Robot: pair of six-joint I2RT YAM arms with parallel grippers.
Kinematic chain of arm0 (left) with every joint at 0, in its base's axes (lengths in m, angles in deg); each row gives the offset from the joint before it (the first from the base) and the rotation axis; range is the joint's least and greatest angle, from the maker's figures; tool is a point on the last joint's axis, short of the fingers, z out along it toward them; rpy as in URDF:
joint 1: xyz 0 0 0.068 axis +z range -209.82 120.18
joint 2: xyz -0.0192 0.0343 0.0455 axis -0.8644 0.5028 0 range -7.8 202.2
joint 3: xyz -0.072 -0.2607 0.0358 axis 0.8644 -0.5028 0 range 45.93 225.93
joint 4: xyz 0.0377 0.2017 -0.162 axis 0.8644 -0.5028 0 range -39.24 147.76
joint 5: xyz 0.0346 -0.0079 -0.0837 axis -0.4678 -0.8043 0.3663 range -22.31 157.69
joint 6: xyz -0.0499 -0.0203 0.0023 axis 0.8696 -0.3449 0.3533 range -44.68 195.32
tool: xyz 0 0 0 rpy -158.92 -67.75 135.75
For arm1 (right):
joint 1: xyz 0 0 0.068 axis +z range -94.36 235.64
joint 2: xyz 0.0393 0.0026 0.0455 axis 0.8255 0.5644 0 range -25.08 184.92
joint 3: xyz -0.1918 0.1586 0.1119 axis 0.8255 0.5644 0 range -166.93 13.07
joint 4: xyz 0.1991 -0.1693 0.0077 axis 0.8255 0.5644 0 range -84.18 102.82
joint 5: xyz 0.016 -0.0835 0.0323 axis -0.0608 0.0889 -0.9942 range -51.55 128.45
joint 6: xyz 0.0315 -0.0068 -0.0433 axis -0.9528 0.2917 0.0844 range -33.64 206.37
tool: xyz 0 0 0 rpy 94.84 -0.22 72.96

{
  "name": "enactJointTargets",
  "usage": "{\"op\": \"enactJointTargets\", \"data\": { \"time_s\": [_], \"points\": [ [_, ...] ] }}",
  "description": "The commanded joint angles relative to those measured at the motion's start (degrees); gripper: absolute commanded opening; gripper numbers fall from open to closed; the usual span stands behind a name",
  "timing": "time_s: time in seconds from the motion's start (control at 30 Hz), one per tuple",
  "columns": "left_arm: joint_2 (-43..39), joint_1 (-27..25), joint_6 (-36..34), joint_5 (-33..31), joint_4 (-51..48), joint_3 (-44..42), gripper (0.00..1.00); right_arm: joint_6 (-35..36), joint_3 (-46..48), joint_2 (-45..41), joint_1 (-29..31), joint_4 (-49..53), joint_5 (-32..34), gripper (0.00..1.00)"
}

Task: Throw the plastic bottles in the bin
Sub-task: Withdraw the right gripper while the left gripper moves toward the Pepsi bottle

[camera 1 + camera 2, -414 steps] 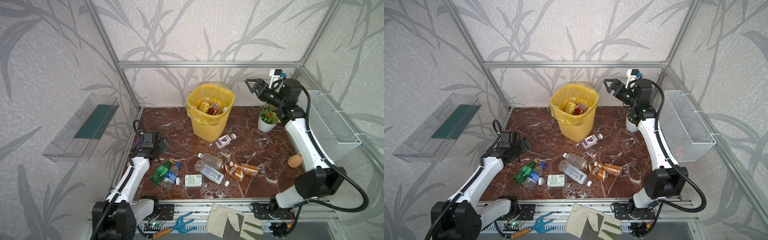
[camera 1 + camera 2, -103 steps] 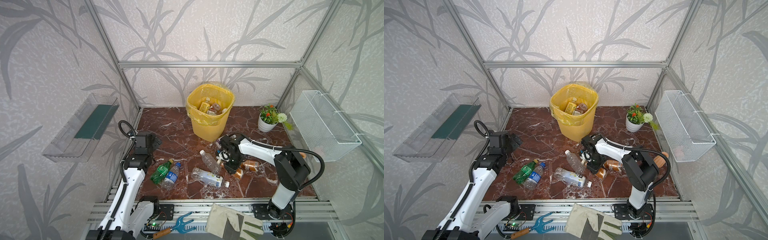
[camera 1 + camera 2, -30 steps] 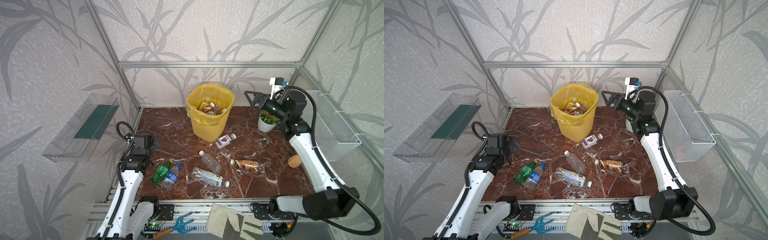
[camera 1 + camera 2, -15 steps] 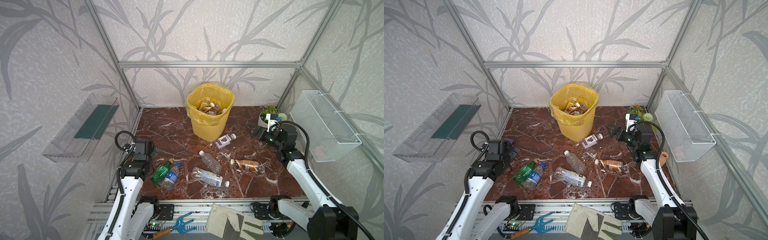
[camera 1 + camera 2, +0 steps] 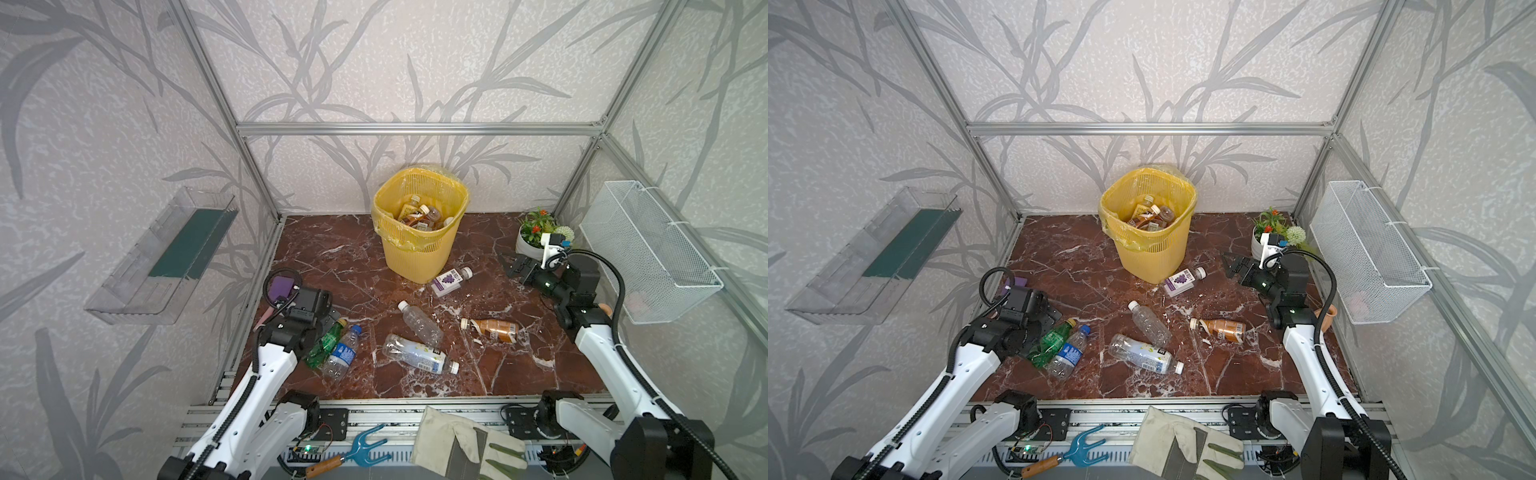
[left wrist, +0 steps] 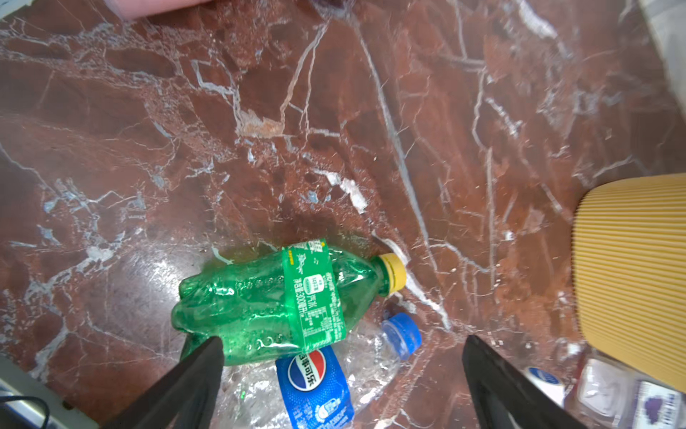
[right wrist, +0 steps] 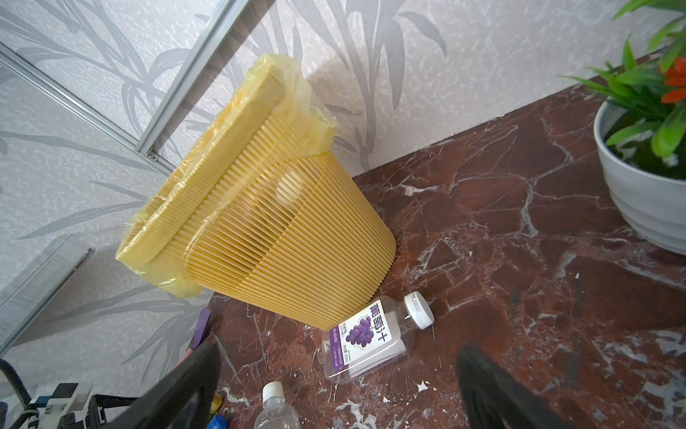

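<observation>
Right gripper (image 5: 512,268) dropped from beside yellow bin (image 5: 419,249) to low near flowerpot (image 5: 525,250), jaws spread and empty, left gripper (image 6: 341,341) likewise agape over green bottle (image 6: 267,301) and Pepsi-logo bottle (image 6: 315,375), grape-picture "100%" bottle (image 7: 365,340) just beside the bin's base

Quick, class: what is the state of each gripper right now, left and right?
Left gripper: open, holding nothing.
Right gripper: open, holding nothing.

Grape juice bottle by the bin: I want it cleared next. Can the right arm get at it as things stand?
Probably yes. The right gripper is open and empty, facing the grape juice bottle across bare table; only the bin crowds one side.
</observation>
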Motion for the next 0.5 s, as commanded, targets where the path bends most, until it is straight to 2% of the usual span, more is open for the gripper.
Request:
{"op": "enactJointTargets", "data": {
  "time_s": [0.0, 0.13, 0.2, 0.33, 0.47],
  "points": [
    [1.04, -1.48, 1.08, -3.42, -2.12, 0.43, 0.99, -0.73, -0.02, 0.11, -0.27, -2.03, -1.10, 0.99],
    [1.23, -4.75, -5.36, -7.26, -0.54, 1.68, 0.99, -0.33, 0.21, 0.10, -0.44, -1.70, -0.84, 0.99],
    [1.54, -6.25, -6.43, -9.40, -1.39, 1.94, 0.99, -0.46, 0.35, 0.36, -0.53, -1.80, -0.68, 0.99],
    [2.43, -7.80, -6.08, -5.40, -1.00, -0.02, 0.95, -0.83, 0.25, 1.14, -0.62, -1.80, -1.00, 0.99],
    [3.50, -13.17, -4.73, -4.21, -0.55, -1.26, 0.91, -1.20, 0.44, 1.47, -0.62, -1.97, -1.19, 0.99]
  ]
}}
